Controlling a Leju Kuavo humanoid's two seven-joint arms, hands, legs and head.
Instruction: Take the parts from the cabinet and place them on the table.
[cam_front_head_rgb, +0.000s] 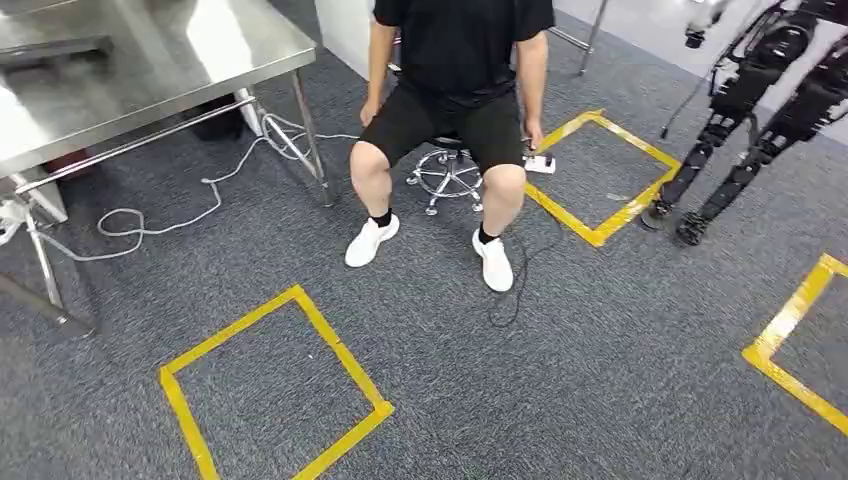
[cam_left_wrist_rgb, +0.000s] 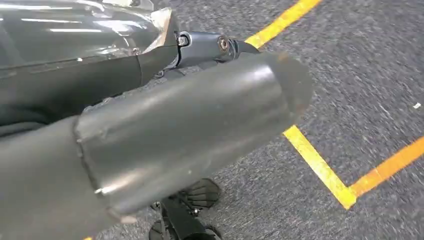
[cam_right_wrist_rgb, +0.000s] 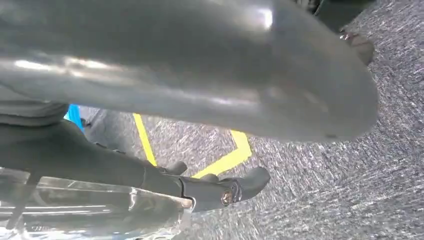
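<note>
1. The left hand (cam_left_wrist_rgb: 175, 135) hangs over grey carpet (cam_front_head_rgb: 600, 380). Its thick grey thumb is stretched out, one dark finger (cam_left_wrist_rgb: 205, 46) lies straight and apart from it, and nothing sits between them.
2. The right hand (cam_right_wrist_rgb: 200, 65) hangs the same way: thumb extended, a dark finger (cam_right_wrist_rgb: 220, 192) straight and clear of it, spread and holding nothing.
3. In the head view, the steel table (cam_front_head_rgb: 150, 60) stands at 10 o'clock. What shows of its top is shiny metal, with a dark object lying on it at the far left.
4. A person (cam_front_head_rgb: 455, 60) in black clothes and white shoes sits on a wheeled stool (cam_front_head_rgb: 445, 175) at 12 o'clock, facing the camera.
5. A small white device (cam_front_head_rgb: 540, 163) lies just beside the person's hand.
6. A white cable (cam_front_head_rgb: 190, 215) loops across the carpet from under the table, at 9 to 10 o'clock.
7. A yellow tape square (cam_front_head_rgb: 340, 350) marks the floor at 7 o'clock.
8. A second tape square (cam_front_head_rgb: 600, 235) lies at 1 o'clock, beside the stool.
9. Another robot (cam_front_head_rgb: 760, 100), dark-limbed, stands at 2 o'clock.
</note>
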